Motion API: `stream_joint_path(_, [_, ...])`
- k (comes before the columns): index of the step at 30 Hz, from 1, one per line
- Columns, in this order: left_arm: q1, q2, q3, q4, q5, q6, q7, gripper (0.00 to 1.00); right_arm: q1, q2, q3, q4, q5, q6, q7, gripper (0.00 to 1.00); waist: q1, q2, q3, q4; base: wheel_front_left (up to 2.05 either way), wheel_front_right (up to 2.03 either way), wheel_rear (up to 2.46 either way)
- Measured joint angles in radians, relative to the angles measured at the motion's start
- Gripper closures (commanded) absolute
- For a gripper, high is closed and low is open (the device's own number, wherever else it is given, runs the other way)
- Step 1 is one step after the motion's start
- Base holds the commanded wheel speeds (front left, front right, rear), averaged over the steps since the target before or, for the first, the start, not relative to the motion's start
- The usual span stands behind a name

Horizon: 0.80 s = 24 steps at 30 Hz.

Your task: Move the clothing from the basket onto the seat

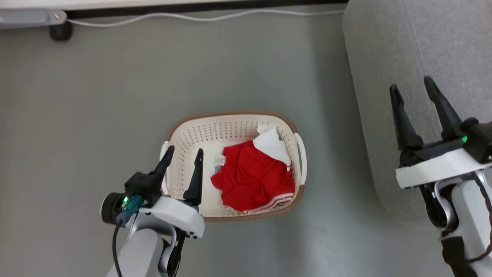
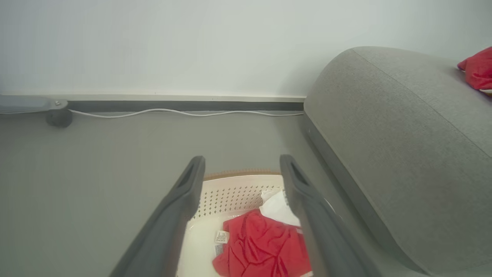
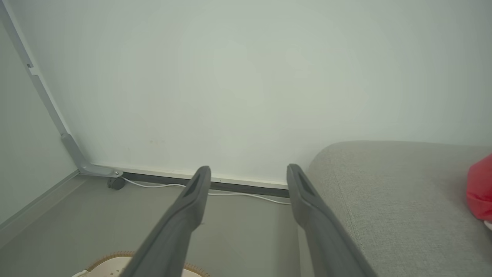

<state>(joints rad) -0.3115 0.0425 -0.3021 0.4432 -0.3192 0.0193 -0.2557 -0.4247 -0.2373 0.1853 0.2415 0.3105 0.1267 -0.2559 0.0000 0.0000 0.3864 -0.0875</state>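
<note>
Grippers, bottom of the head view: your left gripper [image 1: 185, 150] stood at lower left with its fingers spread and nothing between them, over the left end of the basket [image 1: 215, 115], presumably so that it could drop onto the load just beside it. Your right gripper [image 1: 411, 84], at the right edge, was likewise spread and empty. It hung in front of the seat [image 1: 384, 46], well apart from the basket; you probably parked it there to leave the left arm room.

At frame centre, the clothing [image 1: 250, 177] lay crumpled in the right half of the basket, red, with a white panel turned up toward the top of the frame and striped trim at the lower rim. A small white label [image 1: 219, 160] showed at its left edge.

The basket sat on the grey floor [image 1: 96, 96], near the seat but apart from it, which should keep the carry short. At the upper right of the left wrist view, a second red garment [image 2: 478, 69] lay on the seat. Farthest off, a white cable [image 1: 192, 17] ran along the wall's foot at the top of the frame.
</note>
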Motion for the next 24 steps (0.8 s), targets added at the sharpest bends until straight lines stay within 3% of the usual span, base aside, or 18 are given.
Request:
stream_joint_path(14, [-0.235, -0.001, -0.067, 0.188, -0.009, 0.007, 0.000, 0.00, -0.186, 0.014, 0.067, -0.116, 0.034, 0.000, 0.000, 0.00, 0.0000, 0.0000, 0.242, -0.074, 0.00, 0.00, 0.00])
stream_joint_path(24, [-0.423, -0.001, -0.077, 0.391, 0.010, -0.028, 0.000, 0.00, -0.270, 0.024, 0.097, -0.177, 0.051, 0.000, 0.000, 0.00, 0.0000, 0.0000, 0.408, -0.128, 0.00, 0.00, 0.00])
